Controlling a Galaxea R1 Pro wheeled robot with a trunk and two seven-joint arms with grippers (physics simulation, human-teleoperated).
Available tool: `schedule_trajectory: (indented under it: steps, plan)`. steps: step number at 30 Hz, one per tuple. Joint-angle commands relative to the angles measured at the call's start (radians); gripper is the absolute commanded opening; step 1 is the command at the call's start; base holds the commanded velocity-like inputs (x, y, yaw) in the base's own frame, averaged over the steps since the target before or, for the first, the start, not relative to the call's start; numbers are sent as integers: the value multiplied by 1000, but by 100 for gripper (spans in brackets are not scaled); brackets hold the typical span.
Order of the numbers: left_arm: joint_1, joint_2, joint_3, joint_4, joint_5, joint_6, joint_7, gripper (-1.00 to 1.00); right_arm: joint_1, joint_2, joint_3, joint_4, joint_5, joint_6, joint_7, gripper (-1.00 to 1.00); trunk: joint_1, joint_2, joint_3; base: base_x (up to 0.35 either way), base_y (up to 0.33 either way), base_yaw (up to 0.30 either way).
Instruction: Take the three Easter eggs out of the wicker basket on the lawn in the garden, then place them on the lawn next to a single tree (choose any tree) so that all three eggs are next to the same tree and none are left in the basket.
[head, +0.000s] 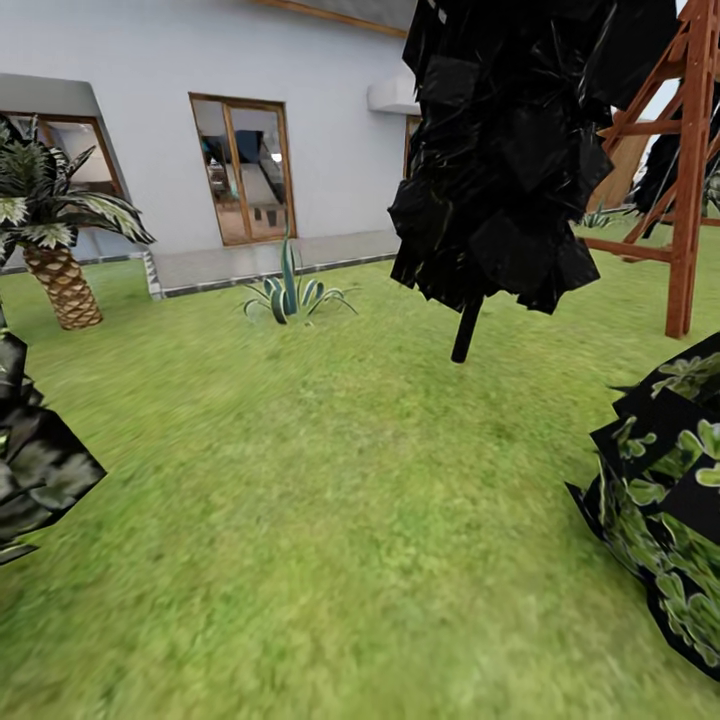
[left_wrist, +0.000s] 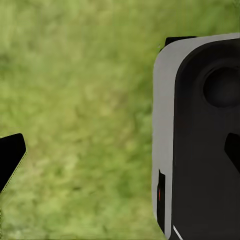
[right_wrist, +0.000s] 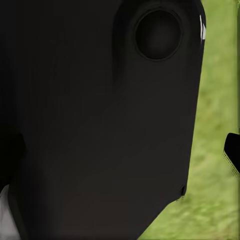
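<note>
Plainly the robot is on its way across the lawn (head: 330, 520), and no basket or egg can be seen from the head camera, so I cannot say where they lie. Far ahead stands a white house (head: 330, 130) with a glazed door (head: 245, 170), a spiky plant (head: 290, 292) before its paving, and a palm (head: 55, 250) to the far left. A dark, almost black bushy tree (head: 520, 150) rises right of centre on a thin stem, with a red-brown wooden frame (head: 690, 170) beyond it on the right. Dark leafy bushes sit close by — one at the near right (head: 670, 520), one at the near left (head: 30, 460). Both wrist cameras look down at grass past the robot's own dark body panels; only slivers of black fingertip (left_wrist: 10, 157) show, so whether either claw is wide or narrow cannot be told. The risk, I judge, is that the base could brush the near bushes while turning.
</note>
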Motion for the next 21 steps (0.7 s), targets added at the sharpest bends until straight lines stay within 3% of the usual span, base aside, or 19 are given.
schedule_trajectory:
  steps: [1,21]
  plan:
    - [0,0,0,1,-1,-3,1,100,0,0,-1,-1,0,-2,1,100,1,0,-1,324,0,0]
    - [0,0,0,1,-1,-3,1,100,0,0,0,0,0,-2,1,100,1,0,-1,326,0,2]
